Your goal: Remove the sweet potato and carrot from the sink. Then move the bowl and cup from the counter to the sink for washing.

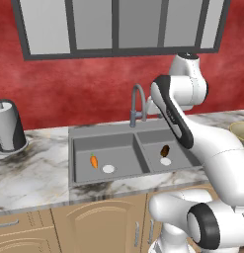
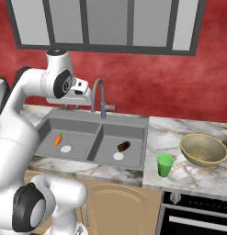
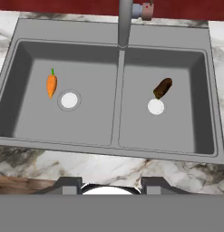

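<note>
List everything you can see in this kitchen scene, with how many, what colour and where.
carrot: one, orange, left basin beside the drain
sweet potato: one, dark brown, right basin by the drain
sink: one, grey, double basin set in the counter
faucet: one, grey, behind the divider
counter: one, white-grey marble
cup: one, green, counter right of the sink
bowl: one, olive-tan, right of the cup
paper towel roll: one, white, counter far left
end effector: one, dark fingertips apart, above the sink's front edge, holding nothing

bowl (image 1: 240, 132) cut off (right edge)
</note>
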Robot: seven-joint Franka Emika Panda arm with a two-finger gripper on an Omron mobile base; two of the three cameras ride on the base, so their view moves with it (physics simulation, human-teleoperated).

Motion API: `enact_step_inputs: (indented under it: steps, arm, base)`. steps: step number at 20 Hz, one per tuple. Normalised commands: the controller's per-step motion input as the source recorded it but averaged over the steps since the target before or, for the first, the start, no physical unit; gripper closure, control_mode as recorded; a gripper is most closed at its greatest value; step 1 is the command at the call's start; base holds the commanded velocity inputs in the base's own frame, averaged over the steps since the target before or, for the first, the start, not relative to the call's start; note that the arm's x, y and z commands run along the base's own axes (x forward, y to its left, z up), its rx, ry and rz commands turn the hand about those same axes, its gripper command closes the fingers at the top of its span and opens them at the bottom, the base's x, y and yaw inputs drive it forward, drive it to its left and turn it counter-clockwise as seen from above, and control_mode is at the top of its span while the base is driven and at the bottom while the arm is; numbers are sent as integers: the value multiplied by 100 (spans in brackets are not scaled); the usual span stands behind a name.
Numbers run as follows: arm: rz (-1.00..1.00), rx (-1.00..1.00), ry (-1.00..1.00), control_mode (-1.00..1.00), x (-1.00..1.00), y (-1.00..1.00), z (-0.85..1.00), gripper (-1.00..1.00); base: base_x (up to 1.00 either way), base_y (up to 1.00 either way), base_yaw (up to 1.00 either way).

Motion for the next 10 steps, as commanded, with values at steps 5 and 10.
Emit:
enact_step_inputs:
  steps: [5,10]
  arm:
    - [0,0,0,-100,-4,-6,0,-100]
    - [0,3,-2,-100,-10,-12,0,-100]
  base:
    - [0,0,0]
    - [0,0,0]
